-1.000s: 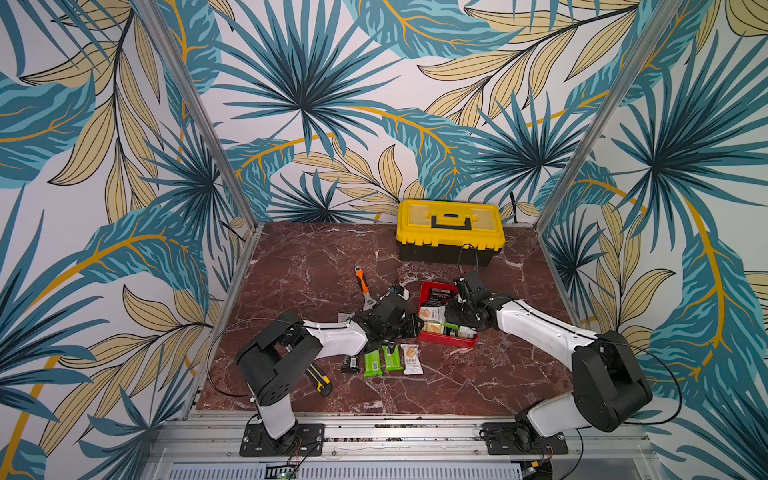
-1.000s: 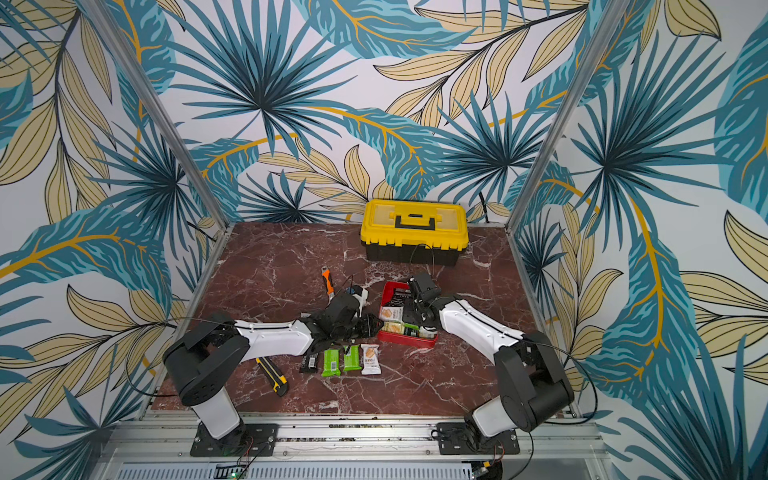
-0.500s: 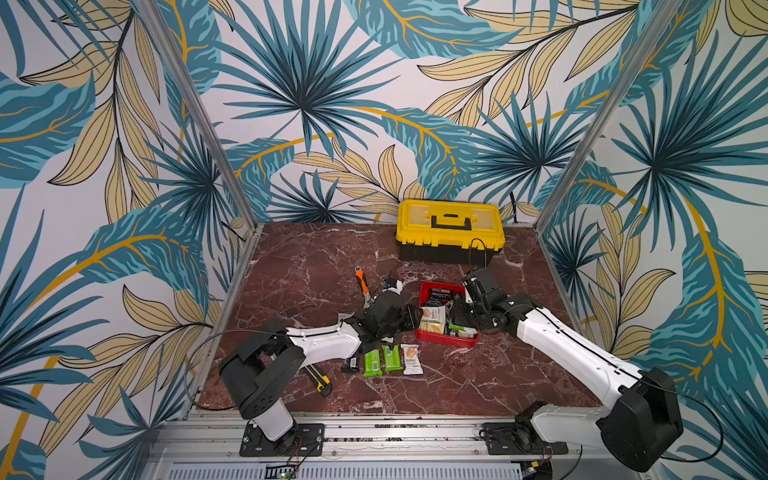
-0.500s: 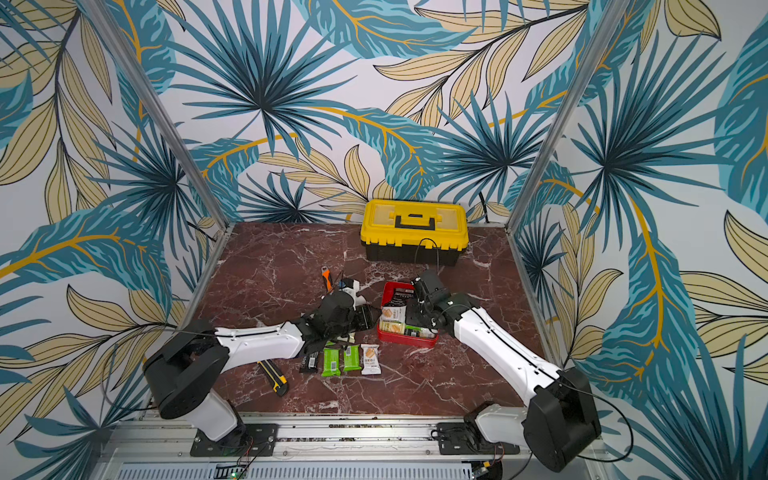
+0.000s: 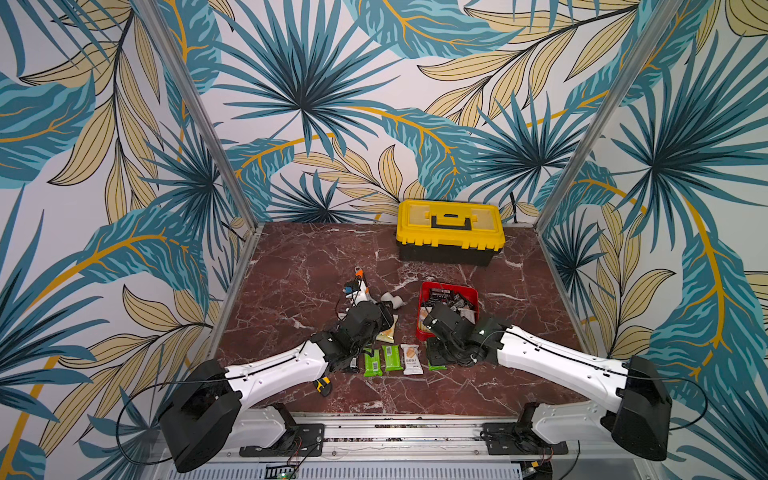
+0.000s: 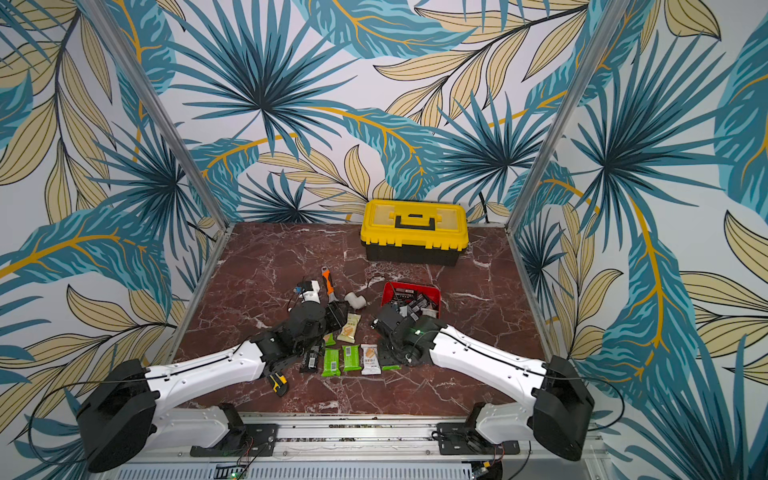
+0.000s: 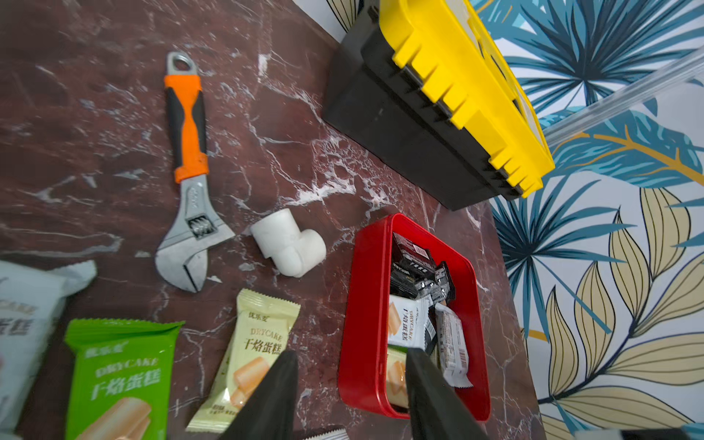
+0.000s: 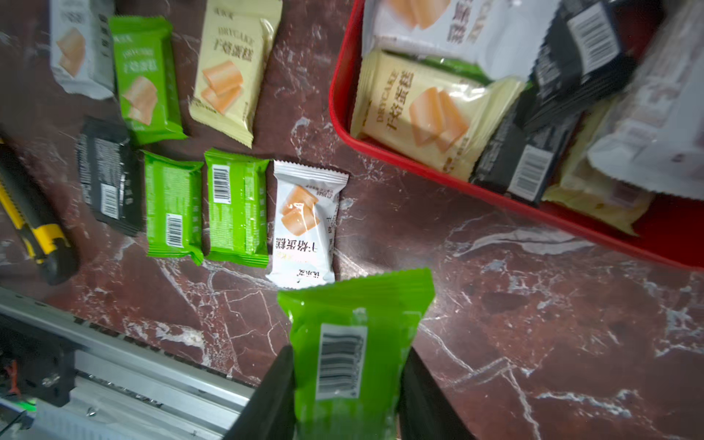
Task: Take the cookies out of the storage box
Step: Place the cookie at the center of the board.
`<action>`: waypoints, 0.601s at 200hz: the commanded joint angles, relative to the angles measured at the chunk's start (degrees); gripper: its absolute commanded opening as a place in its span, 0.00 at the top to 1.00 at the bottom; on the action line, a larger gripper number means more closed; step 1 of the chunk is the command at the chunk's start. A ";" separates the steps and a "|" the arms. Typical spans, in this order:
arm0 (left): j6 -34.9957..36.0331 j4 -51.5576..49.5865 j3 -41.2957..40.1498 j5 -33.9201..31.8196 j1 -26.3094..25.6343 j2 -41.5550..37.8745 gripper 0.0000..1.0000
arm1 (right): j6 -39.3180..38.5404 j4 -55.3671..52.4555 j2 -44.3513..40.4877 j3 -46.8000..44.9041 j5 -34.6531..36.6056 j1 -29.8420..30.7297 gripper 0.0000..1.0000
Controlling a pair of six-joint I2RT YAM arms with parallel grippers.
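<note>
The red storage box (image 5: 449, 286) (image 7: 365, 304) still holds several cookies (image 8: 426, 110), black, white and cream. Other cookies lie on the marble in a row (image 5: 392, 357) (image 8: 236, 205), with a cream one (image 7: 263, 343) beside the box. My right gripper (image 8: 348, 360) is shut on a green cookie packet (image 8: 358, 304) just above the table, in front of the box and at the right end of the row (image 5: 436, 366). My left gripper (image 7: 350, 360) stands open and empty, one finger over the cream packet and the other over the box's near end.
A yellow-and-black toolbox (image 5: 451, 230) stands at the back. An orange-handled wrench (image 7: 186, 152) and a white pipe elbow (image 7: 289, 244) lie left of the box. A yellow utility knife (image 8: 34, 221) lies near the front rail (image 8: 125, 373).
My right gripper has come from over the red box toward the front with the green packet. The left gripper's jaws have spread apart.
</note>
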 commanded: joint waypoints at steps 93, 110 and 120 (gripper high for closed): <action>-1.82 -2.98 -4.32 -4.77 -0.01 -3.63 0.49 | 2.31 4.66 16.88 1.70 4.66 0.97 0.59; -1.44 -3.09 -4.30 -4.81 -0.02 -3.89 0.49 | 2.92 4.58 17.51 1.79 5.70 1.04 0.58; -1.25 -3.21 -4.35 -4.86 -0.01 -4.05 0.49 | 3.15 4.57 17.79 1.71 6.31 0.98 0.58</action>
